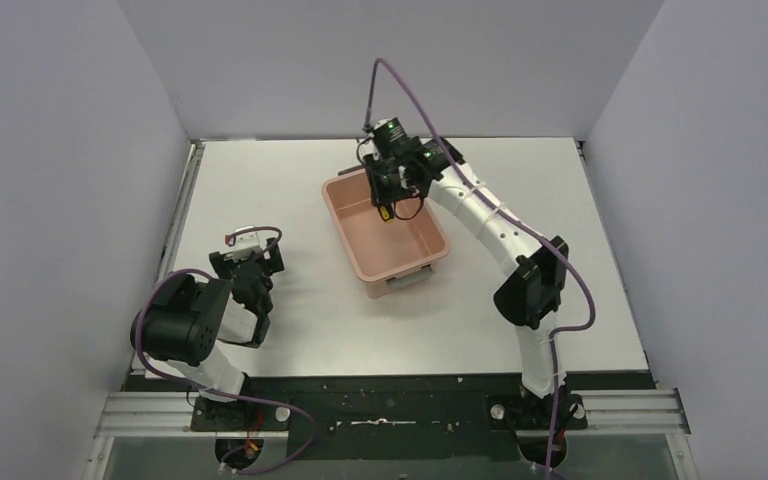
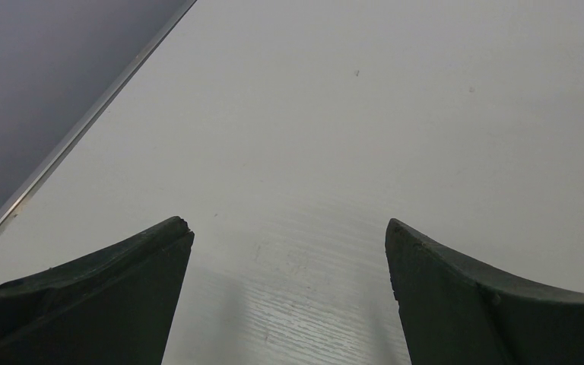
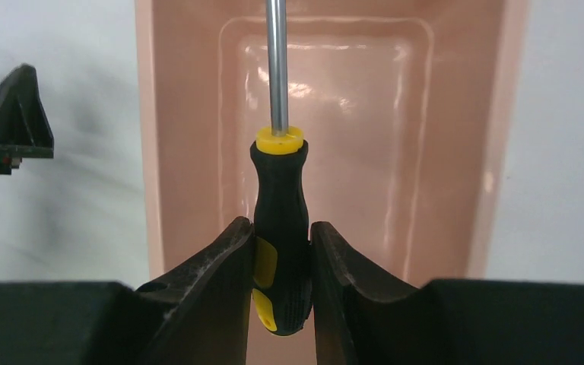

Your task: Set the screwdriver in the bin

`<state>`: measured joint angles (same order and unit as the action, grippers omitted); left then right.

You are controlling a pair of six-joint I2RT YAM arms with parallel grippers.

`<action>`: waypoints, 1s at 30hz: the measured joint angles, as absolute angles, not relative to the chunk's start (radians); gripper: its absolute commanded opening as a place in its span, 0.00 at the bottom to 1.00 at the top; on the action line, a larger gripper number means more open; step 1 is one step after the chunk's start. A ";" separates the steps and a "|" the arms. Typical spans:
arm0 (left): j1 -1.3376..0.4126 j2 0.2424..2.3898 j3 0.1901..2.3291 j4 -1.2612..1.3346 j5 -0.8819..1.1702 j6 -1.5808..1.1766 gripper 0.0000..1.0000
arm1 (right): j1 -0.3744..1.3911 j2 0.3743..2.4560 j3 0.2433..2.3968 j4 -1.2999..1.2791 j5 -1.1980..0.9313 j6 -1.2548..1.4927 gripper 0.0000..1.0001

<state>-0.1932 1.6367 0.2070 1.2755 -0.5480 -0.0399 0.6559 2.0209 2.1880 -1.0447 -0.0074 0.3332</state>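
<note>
The salmon-pink bin [image 1: 405,258] stands near the table's middle, and its inside fills the right wrist view [image 3: 456,152]. My right gripper [image 1: 392,200] hangs over the bin's far end, shut [image 3: 282,236] on the black-and-yellow handle of the screwdriver [image 3: 280,205]. The thin metal shaft points away over the bin floor. In the top view only a yellow bit of the screwdriver [image 1: 387,212] shows below the gripper. My left gripper [image 1: 252,262] rests at the near left, open and empty [image 2: 289,228] over bare table.
Grey walls enclose the white table [image 1: 260,180] on three sides. A metal strip [image 2: 76,129] runs along the table's left edge. The bin's grey handle [image 1: 410,281] faces the near side. The left arm shows at the edge of the right wrist view [image 3: 7,122].
</note>
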 measured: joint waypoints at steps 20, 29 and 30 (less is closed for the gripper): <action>-0.193 1.637 0.207 1.275 -0.548 -0.040 0.97 | 0.753 2.193 1.744 -0.872 0.041 0.443 0.39; -0.193 1.637 0.207 1.275 -0.548 -0.040 0.97 | 0.755 2.194 1.761 -0.853 0.080 0.471 0.81; -0.193 1.637 0.207 1.275 -0.548 -0.040 0.97 | 0.757 2.194 1.776 -0.862 0.088 0.470 0.83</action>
